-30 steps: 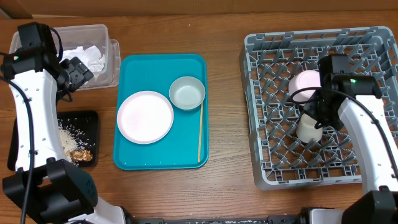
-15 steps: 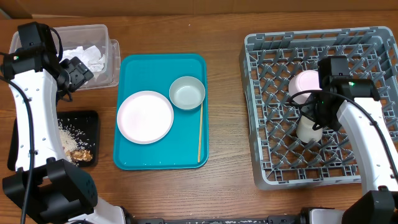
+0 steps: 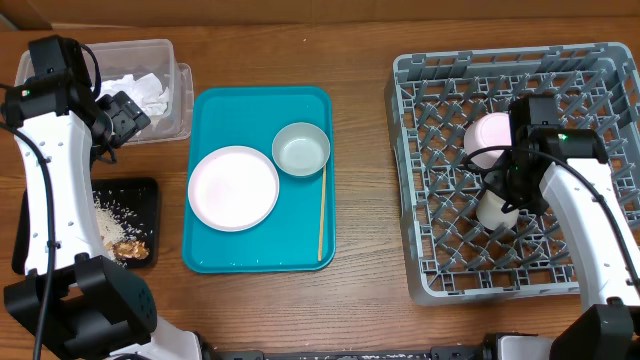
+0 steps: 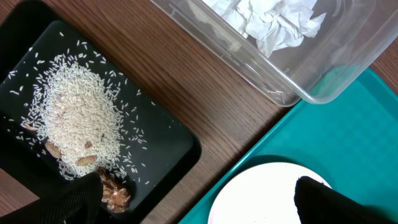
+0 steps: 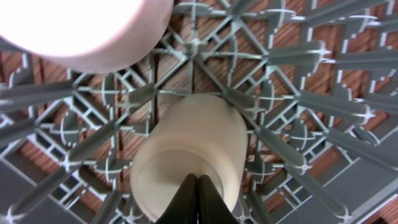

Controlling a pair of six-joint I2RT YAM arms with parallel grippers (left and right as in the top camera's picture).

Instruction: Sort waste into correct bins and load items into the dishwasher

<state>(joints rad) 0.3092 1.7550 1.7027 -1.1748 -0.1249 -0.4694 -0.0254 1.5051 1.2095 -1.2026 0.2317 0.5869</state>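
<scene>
Wooden table [image 3: 360,40]: right arm [image 3: 580,200] over rack [image 3: 420,270], jaws shut and empty just above cup [image 3: 495,208]; left arm [image 3: 45,170] beside clear bin [image 3: 180,100], jaws apart.

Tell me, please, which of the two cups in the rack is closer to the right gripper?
The cream cup: the right gripper, jaws closed, sits right at it, while the pink cup lies farther up the rack.
</scene>
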